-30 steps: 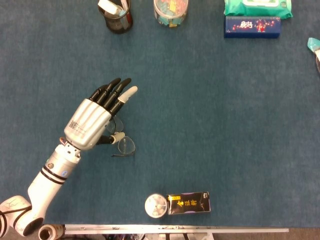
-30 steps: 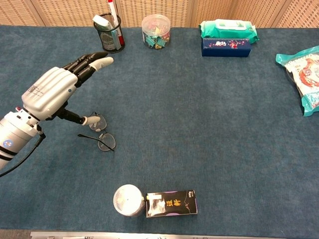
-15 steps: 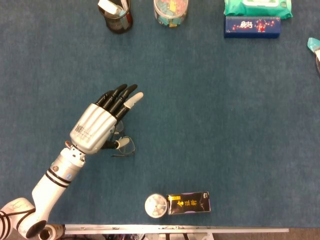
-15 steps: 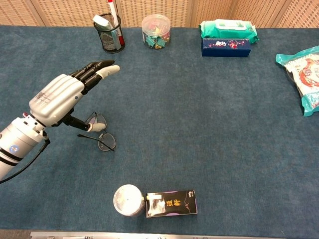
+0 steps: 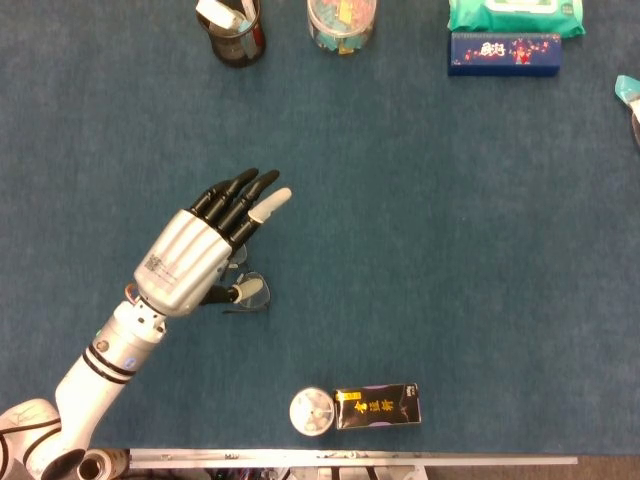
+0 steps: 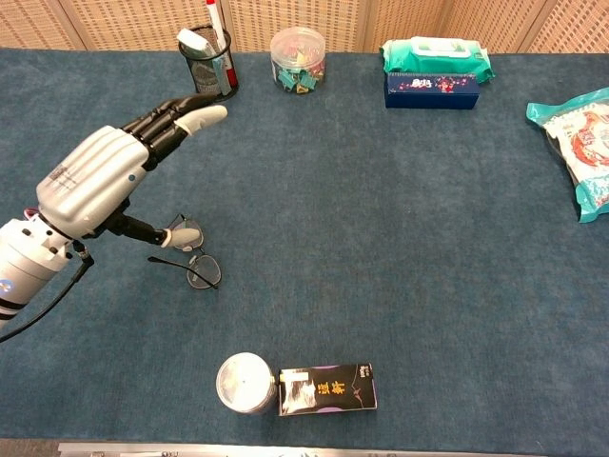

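Silver-shelled left hand (image 5: pixel 190 262) hovers with dark fingers (image 6: pixel 166 122) stretched straight and holding nothing; thin wire-rimmed glasses (image 6: pixel 193 257) lie on the felt-like blue table (image 5: pixel 420 220) beneath its thumb, possibly touching.

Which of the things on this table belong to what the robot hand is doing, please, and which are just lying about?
In hand: left robot hand, open above the eyeglasses.

Lying about: pen holder, clip jar, wipes pack, blue box, snack bag, round tin, black box.

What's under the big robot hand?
A pair of glasses lies on the blue table under the left hand. In the head view the hand covers part of them, so only one lens and an arm show clearly.
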Motion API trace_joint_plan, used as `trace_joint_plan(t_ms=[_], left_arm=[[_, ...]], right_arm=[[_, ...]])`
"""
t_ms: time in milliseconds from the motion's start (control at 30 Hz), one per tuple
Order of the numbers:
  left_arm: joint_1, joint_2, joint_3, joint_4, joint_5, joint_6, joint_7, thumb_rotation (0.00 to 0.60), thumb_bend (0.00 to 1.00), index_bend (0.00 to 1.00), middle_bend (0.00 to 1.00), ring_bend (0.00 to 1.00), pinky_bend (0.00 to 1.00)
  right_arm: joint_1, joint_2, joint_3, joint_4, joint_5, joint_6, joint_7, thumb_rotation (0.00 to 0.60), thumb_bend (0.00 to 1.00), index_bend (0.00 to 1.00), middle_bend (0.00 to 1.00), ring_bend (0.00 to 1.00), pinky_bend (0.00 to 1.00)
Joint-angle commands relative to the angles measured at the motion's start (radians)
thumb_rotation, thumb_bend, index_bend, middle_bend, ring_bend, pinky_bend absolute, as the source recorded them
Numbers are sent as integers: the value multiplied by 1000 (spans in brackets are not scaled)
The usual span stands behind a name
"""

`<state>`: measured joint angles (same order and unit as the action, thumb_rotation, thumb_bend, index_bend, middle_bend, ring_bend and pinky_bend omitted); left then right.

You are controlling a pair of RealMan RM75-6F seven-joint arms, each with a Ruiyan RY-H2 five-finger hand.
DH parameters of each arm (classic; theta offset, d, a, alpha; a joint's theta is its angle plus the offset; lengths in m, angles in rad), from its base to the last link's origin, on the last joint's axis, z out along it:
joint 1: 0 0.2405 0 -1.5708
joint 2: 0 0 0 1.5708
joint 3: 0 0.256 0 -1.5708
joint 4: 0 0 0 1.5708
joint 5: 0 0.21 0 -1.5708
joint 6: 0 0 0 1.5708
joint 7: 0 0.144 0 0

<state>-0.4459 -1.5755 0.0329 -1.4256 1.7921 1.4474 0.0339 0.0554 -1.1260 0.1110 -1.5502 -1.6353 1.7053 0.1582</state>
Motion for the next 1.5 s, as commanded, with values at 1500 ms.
trace_joint_plan(t_ms=[1500], left_arm=[[-9,-83,-9,277,-64,-6,-211,600,83,0,0,14,173]], right_arm=[[0,-1,1,2,5,-3,-2,600,207,294,419,314,304]])
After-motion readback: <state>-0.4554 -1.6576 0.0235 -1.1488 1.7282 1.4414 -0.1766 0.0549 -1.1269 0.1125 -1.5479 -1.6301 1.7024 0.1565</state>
